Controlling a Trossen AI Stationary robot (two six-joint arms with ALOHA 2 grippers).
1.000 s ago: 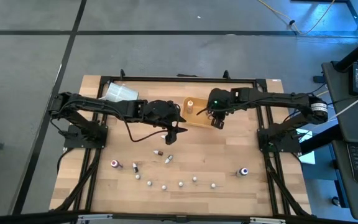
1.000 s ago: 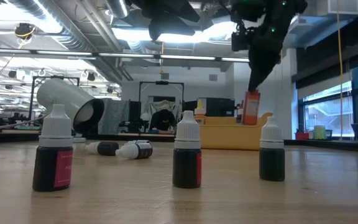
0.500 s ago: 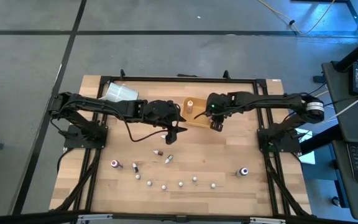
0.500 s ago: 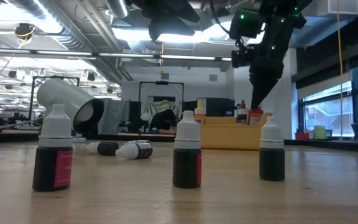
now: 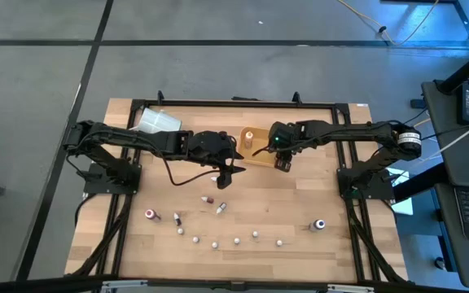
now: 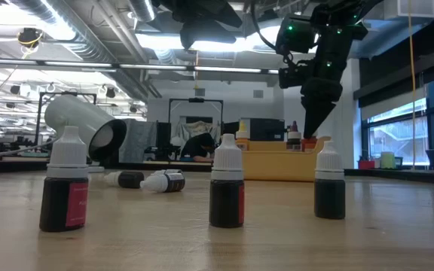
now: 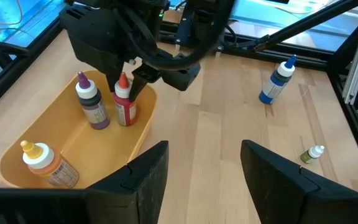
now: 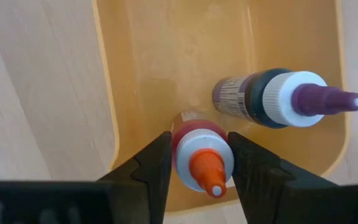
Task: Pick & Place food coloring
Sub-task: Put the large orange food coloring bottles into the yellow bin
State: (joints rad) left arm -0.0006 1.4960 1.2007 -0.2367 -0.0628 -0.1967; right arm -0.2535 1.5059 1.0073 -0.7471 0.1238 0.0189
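My right gripper (image 8: 199,180) is over the tan-orange tray (image 5: 260,158) at the table's far middle, its fingers either side of a red food coloring bottle with an orange cap (image 8: 201,155). That bottle stands in the tray beside a purple-capped bottle (image 8: 272,96); a third, yellow-capped bottle (image 7: 42,163) stands farther along the tray. My left gripper (image 7: 204,177) hovers open just left of the tray (image 5: 231,169), touching nothing. Several small bottles (image 5: 236,240) stand in a row near the table's near edge. My right gripper is letting go of the red bottle at the white collar (image 8: 185,146), one finger on each side. The fingers (image 7: 143,73) come from above, pointing down. The bottle is upright with its base on the tray floor.
A large white cylinder (image 5: 157,122) lies at the far left. Two small bottles (image 5: 214,202) lie on their sides mid-table. A blue-capped bottle (image 5: 319,225) stands near right, another bottle (image 5: 149,214) near left. Bare wood lies between the tray and the near row.
My right gripper has come down and shifted slightly toward the table's left, lowering the red bottle from above the tray's rim into the tray. The bottle now stands beside the purple-capped one. My left arm has kept still.
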